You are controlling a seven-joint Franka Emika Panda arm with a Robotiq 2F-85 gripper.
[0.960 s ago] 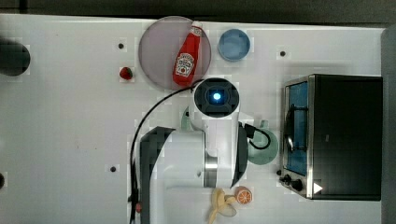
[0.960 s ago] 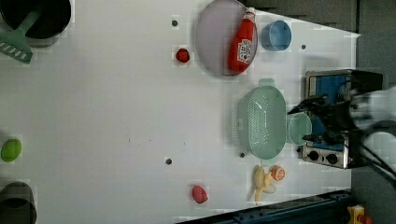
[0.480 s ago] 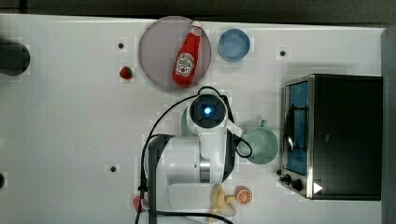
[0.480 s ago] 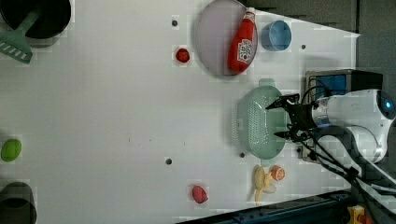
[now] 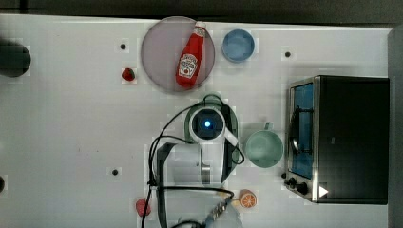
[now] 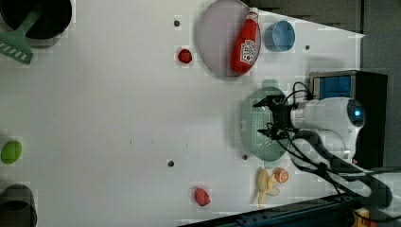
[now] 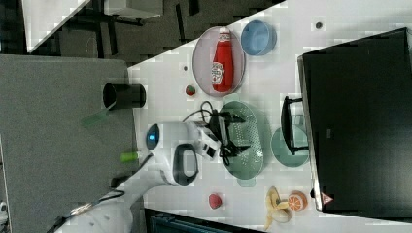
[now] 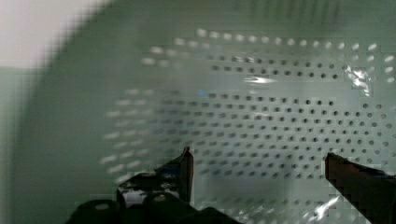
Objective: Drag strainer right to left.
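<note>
The strainer (image 6: pixel 255 137) is a pale green oblong colander lying on the white table, beside the green mug (image 5: pixel 263 148) and in front of the toaster oven. Its perforated basin (image 8: pixel 261 93) is close under the wrist camera. My gripper (image 6: pixel 266 118) hangs over the basin with its fingers spread wide and nothing between them. In the right view the gripper (image 7: pixel 236 132) points down into the strainer (image 7: pixel 250 145) near its middle. In the wrist view both dark fingertips (image 8: pixel 187 156) stand just above the holes. Whether they touch the basin I cannot tell.
A toaster oven (image 5: pixel 342 137) stands at the top view's right. A grey plate (image 5: pixel 161 52) holds a ketchup bottle (image 5: pixel 190 57), with a blue bowl (image 5: pixel 237 45) and a strawberry (image 5: pixel 128 74) nearby. A banana (image 6: pixel 265 188) and an orange half (image 6: pixel 281 176) lie near the strainer's end.
The arm has come almost straight down over the strainer. The fingers have stayed open.
</note>
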